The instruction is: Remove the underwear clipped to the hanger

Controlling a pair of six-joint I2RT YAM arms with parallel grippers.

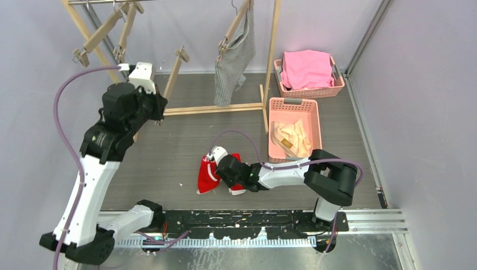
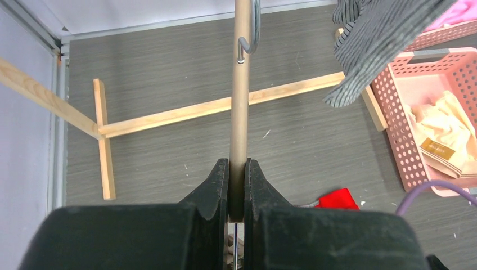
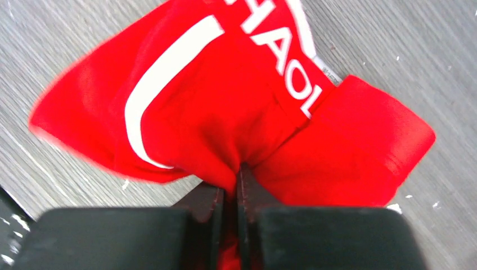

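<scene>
A clothes rack [image 1: 214, 108] stands at the back of the worktop [image 1: 169, 163]. On its right side, a hanging piece of underwear [image 1: 233, 62] is clipped to the right hanger [image 1: 236, 22]. Left of it, the left end effector [image 2: 236, 169] grips the left hanger [image 2: 241, 112]. Right of the rack, the far basket [image 1: 340, 89] holds a cloth [image 1: 306, 67]. In front of it, the near basket [image 1: 270, 129] holds a second piece of underwear [image 1: 292, 138]. A third piece of underwear [image 3: 214, 112] lies on the worktop in front of the rack, pinched by the right end effector [image 3: 230, 188].

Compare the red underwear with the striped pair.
The red underwear lies crumpled on the table, pinched in the right jaws; the striped underwear hangs from a wooden hanger. The red one is solid with white lettering; the striped one is fine grey-and-white. Both are soft cloth.
</scene>
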